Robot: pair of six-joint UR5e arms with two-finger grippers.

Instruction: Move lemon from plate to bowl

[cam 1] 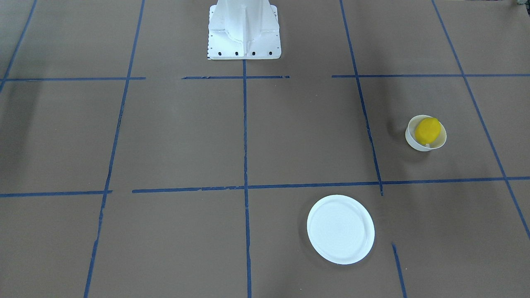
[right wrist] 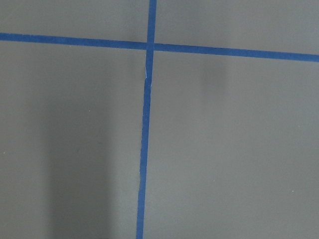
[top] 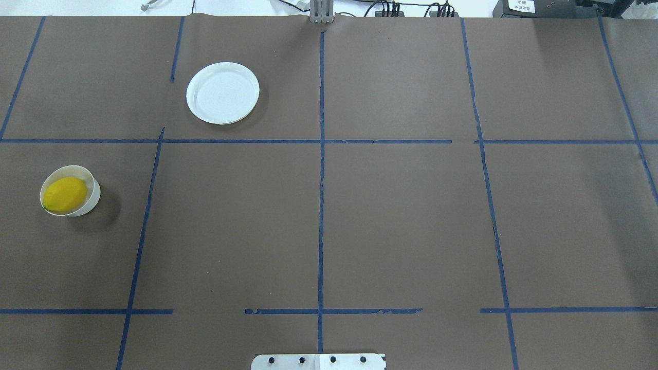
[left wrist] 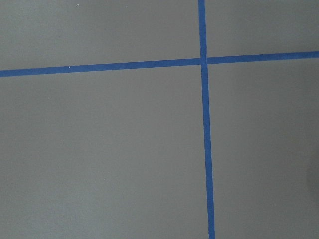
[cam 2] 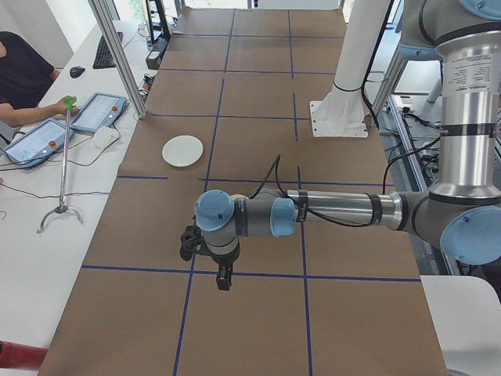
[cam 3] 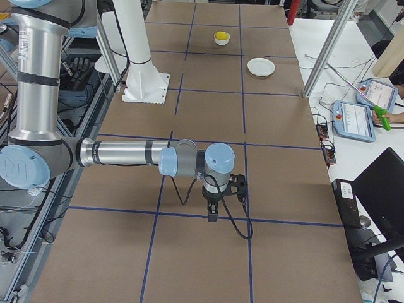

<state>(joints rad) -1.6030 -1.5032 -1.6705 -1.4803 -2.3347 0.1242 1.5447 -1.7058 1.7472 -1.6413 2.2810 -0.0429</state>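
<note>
The yellow lemon [cam 1: 427, 130] lies inside the small white bowl [cam 1: 412, 140], filling most of it; both also show in the overhead view, lemon [top: 65, 195] and bowl [top: 91, 199], and far off in the exterior right view [cam 3: 221, 38]. The flat white plate [cam 1: 340, 229] is empty and stands apart from the bowl; it also shows in the overhead view [top: 222, 93]. My left gripper [cam 2: 186, 244] shows only in the exterior left view and my right gripper [cam 3: 238, 185] only in the exterior right view, both above the brown table, far from bowl and plate. I cannot tell whether they are open or shut.
The robot's white base [cam 1: 244, 29] stands at the table's middle edge. Blue tape lines [top: 321, 180] divide the brown table into squares. An operator with tablets [cam 2: 47, 129] sits at a side table. Both wrist views show only table and tape.
</note>
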